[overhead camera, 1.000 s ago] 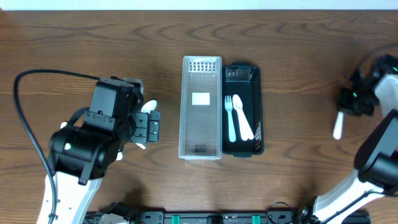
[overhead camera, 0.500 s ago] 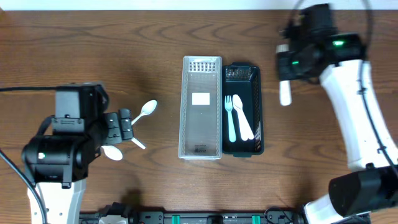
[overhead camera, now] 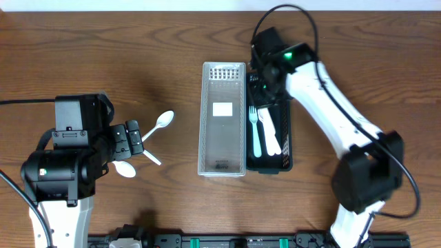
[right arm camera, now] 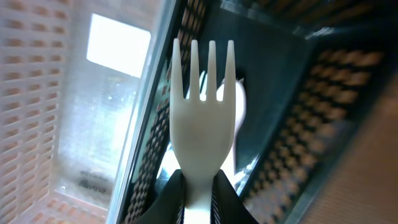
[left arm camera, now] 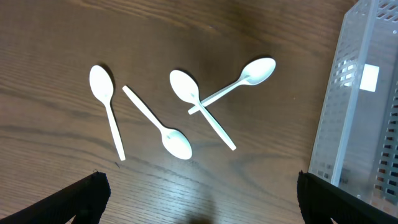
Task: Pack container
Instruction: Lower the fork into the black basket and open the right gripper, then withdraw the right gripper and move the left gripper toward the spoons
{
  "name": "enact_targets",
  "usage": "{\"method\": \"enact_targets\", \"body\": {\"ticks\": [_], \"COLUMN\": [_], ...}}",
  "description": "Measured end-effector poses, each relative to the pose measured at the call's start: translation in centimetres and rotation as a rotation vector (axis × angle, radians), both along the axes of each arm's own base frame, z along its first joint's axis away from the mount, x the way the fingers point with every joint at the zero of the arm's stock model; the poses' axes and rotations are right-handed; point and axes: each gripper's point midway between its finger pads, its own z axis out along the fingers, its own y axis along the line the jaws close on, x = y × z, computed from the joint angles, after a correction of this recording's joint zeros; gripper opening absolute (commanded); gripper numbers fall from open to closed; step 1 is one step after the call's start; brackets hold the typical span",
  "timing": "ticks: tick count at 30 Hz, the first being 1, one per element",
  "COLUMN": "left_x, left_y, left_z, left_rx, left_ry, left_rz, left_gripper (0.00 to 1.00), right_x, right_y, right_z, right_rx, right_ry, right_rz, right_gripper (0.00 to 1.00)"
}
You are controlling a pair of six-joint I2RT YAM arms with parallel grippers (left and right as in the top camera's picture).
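Note:
Several white plastic spoons lie loose on the wooden table left of the clear perforated container, and some show in the overhead view. My left gripper is open and empty above them, with its fingers at the lower corners of the left wrist view. My right gripper is shut on a white fork, tines forward, above the black mesh basket. In the overhead view it hovers over the far end of the basket, which holds a fork and a spoon.
The clear container stands right next to the black basket at the table's middle and has a white label on its floor. The right arm reaches in from the right across the basket. Cables hang from both arms.
My right arm has swung from the far right edge to over the black basket, carrying the fork. My left arm drew back left above the spoons, then held still.

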Motion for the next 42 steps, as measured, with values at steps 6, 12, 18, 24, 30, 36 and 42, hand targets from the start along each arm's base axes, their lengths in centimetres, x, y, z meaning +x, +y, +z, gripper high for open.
{"method": "enact_targets", "body": {"ticks": [6,12,18,24,30,36,42], "left_x": [0.0,0.0,0.0,0.0,-0.7,0.2,4.5], "left_y": [0.0,0.0,0.0,0.0,-1.1,-1.6,-2.1], "left_z": [0.0,0.0,0.0,0.0,-0.4,-0.2,-3.6], "left_rx": [0.000,0.000,0.000,0.000,-0.028,0.000,0.025], "left_ry": [0.000,0.000,0.000,0.001,0.034,0.048,0.153], "left_rz": [0.000,0.000,0.000,0.000,-0.085,-0.201,-0.303], "left_gripper": [0.98,0.98,0.98,0.98,0.98,0.98,0.98], "right_x": [-0.8,-0.9,-1.0,-0.9,1.0,2.8,-0.9], "right_y": [-0.5,-0.5,-0.6,-0.6,-0.6,-2.0,-7.9], "right_z": [-3.7,-4.4,-4.5,-4.4,0.0,12.4,24.2], "right_rx": [-0.047,-0.052,-0.054,-0.058,-0.065,-0.020,0.027], "right_ry": [0.117,0.141,0.148,0.142,0.043,-0.282,-0.554], "right_rz": [-0.141,-0.238,-0.252,-0.225,-0.144,-0.104,-0.167], "right_gripper": [0.01,0.41,0.53,0.52,0.56,0.69,0.72]}}
